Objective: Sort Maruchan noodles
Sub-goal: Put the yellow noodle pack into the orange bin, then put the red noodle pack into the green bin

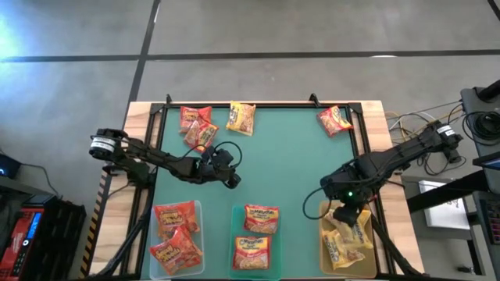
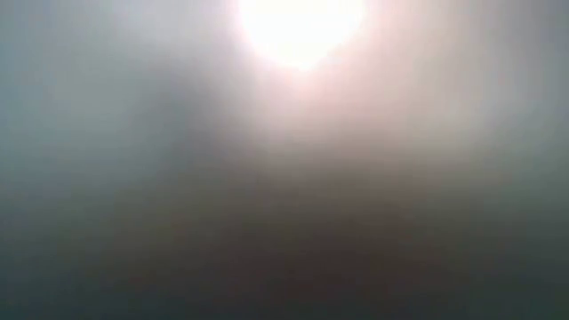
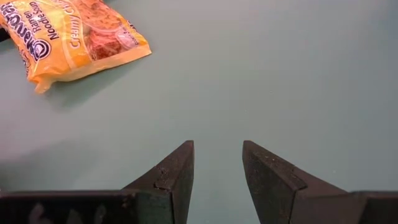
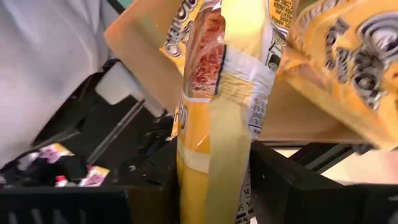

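Note:
Several Maruchan noodle packets lie flat on the green mat: two red ones (image 1: pixel 197 129) and a yellow one (image 1: pixel 241 119) (image 3: pixel 68 37) at the far left, and a red one (image 1: pixel 334 121) at the far right. My left gripper (image 1: pixel 231 176) (image 3: pixel 217 149) stands open over bare mat, near those far-left packets, with nothing between its fingers. My right gripper (image 1: pixel 349 212) is over the right bin (image 1: pixel 323 234), shut on a yellow packet (image 4: pixel 211 124). The low view shows only haze. My right gripper pinches the yellow packet between its two fingers (image 4: pixel 280 186), one on each flat face. The packet stands edge-on to the wrist camera, its back seam (image 4: pixel 233 143) showing. The fingers slant down from above, over the right bin. Whether the packet's lower end rests on anything is hidden.
Three shallow bins stand along the near edge: the left (image 1: pixel 195 207) holds red packets, the middle (image 1: pixel 234 215) orange-red ones, the right yellow ones (image 1: pixel 348 246). A black frame (image 1: pixel 375 117) rims the mat. The mat's middle (image 1: pixel 281 164) is bare.

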You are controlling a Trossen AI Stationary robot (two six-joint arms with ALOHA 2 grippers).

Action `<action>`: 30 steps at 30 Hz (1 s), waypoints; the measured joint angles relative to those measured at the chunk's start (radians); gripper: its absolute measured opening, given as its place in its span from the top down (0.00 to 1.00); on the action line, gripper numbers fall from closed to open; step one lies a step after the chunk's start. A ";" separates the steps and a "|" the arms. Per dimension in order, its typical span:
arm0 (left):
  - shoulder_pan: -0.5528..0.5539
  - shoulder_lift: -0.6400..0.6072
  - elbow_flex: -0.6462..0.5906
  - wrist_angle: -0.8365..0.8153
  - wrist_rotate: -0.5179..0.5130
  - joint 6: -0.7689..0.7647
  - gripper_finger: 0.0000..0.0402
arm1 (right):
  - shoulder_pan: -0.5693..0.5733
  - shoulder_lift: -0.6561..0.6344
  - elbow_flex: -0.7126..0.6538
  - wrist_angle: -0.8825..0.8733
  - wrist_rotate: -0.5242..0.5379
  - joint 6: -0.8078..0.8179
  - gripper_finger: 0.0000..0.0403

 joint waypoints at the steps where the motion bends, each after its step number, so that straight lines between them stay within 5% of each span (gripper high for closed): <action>1: 0.000 0.000 0.000 0.000 0.000 0.000 0.70 | 0.005 0.007 0.000 -0.001 0.012 -0.018 0.66; 6: 0.000 0.000 0.000 -0.002 0.000 0.000 0.70 | 0.011 0.039 0.000 -0.002 0.029 -0.054 0.60; 13: 0.000 0.000 0.000 -0.006 0.000 0.005 0.70 | 0.009 0.033 0.000 -0.002 -0.145 0.057 0.57; 18: 0.000 0.018 0.000 -0.012 0.000 0.007 0.70 | 0.009 0.010 0.000 -0.002 -0.165 0.100 0.57; 30: 0.000 0.050 0.036 -0.004 -0.006 0.049 0.70 | -0.119 0.007 0.000 0.132 0.164 -0.100 0.56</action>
